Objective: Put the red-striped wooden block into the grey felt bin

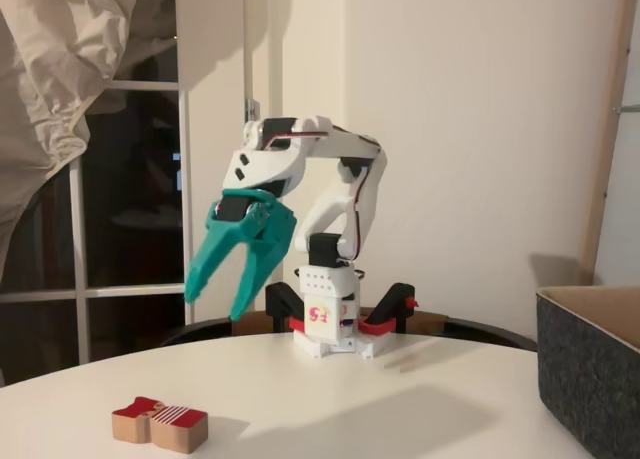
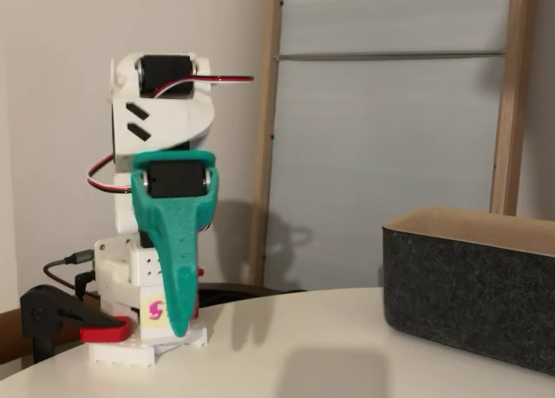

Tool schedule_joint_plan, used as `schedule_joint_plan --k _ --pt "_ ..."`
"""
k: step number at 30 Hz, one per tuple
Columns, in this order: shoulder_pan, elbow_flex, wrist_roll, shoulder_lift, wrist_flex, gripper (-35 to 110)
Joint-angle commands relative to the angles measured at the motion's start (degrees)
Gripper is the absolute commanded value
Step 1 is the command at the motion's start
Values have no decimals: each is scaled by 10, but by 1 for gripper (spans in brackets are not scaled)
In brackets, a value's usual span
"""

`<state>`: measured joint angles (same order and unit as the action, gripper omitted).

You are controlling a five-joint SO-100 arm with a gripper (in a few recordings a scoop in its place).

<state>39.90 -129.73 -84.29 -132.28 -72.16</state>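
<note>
Red-striped wooden block [image 1: 160, 424] lies flat on the white round table [image 1: 330, 399], near the front edge, lower left in a fixed view. Top face: solid red at its left end, thin red-and-white stripes toward the right; light-wood sides visible, notched outline.

Teal gripper [image 1: 222, 297] hangs above and behind the block, a little to its right in that view, well apart from it, nothing between the 2 fingers. Fingers point down and toward the camera, spread into a clear V: jaws part open, empty. In a fixed view [image 2: 178, 320] the gripper is seen edge-on, its tip low beside the arm's base, so the gap is not readable there.

White arm [image 1: 320, 169] folded over its base [image 1: 325, 324], which is held at the table's far edge by black clamps with red handles [image 1: 385, 314].

Grey felt bin [image 1: 590, 379] sits at the right side of the table, well apart from block and gripper; tan inside visible at the rim in both fixed views [image 2: 473, 285].
</note>
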Motion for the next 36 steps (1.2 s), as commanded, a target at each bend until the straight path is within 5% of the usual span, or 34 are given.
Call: schedule_joint_plan --k 1,36 --pt "4 46 -2 31 -71 29" --pt "87 338 -54 432 -95 34"
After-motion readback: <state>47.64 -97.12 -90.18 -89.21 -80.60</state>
